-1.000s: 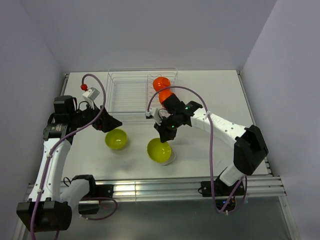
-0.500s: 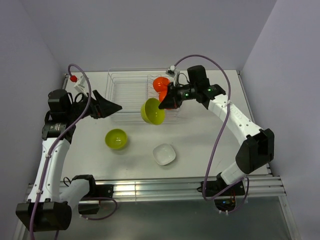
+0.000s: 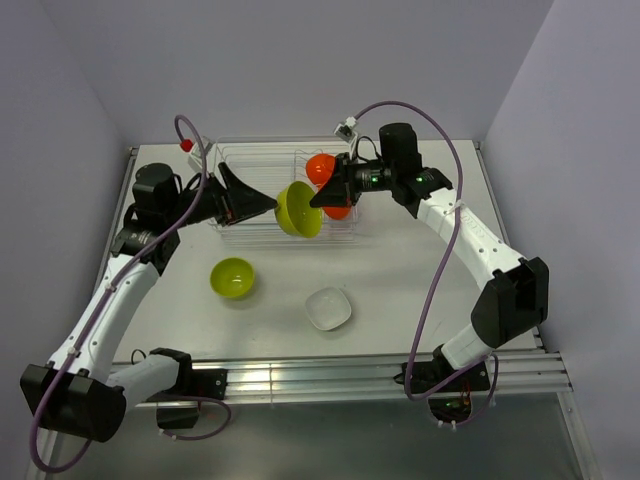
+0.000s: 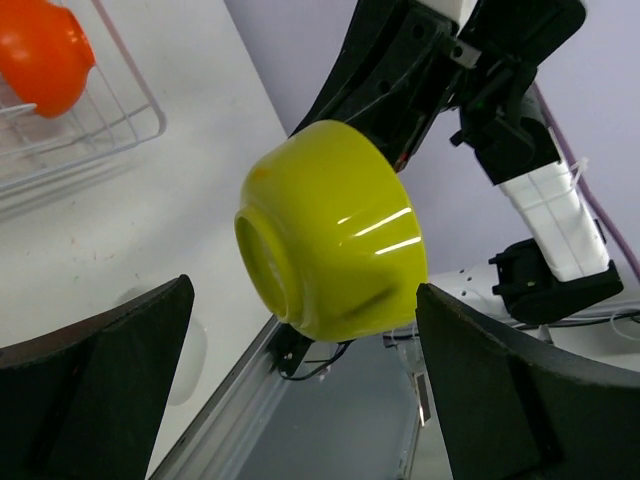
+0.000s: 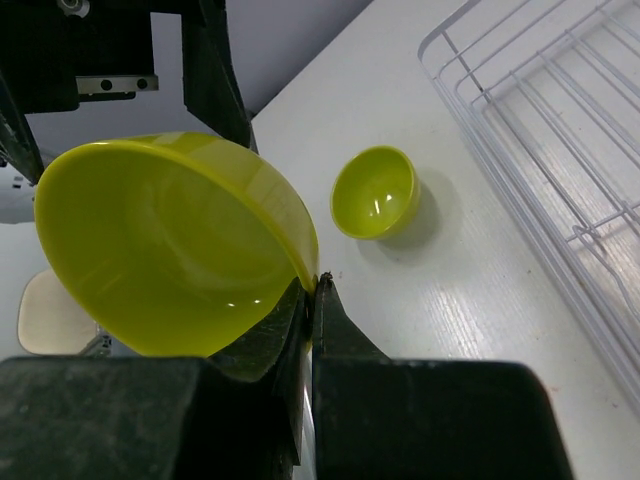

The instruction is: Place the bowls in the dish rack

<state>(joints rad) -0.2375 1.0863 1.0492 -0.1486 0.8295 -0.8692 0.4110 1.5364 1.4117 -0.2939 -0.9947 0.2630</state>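
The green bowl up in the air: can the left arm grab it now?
Probably yes. The left gripper is open and points at the held green bowl, with nothing between them. The right gripper pinches its rim.

Both the raised bowl (image 3: 299, 209) and the bowl on the bench (image 3: 232, 277) are showing up glossy lime-green. The orange bowls (image 3: 322, 167) are sitting bright against the dish rack (image 3: 250, 190), whose wire is looking silvery. The square dish (image 3: 328, 308) and the bench (image 3: 420, 290) are reading plain white, and the cables (image 3: 400, 103) are looking purple.

Left pincer (image 3: 264, 203) stands spread wide, facing the tightly closed right pincer (image 3: 317, 200).
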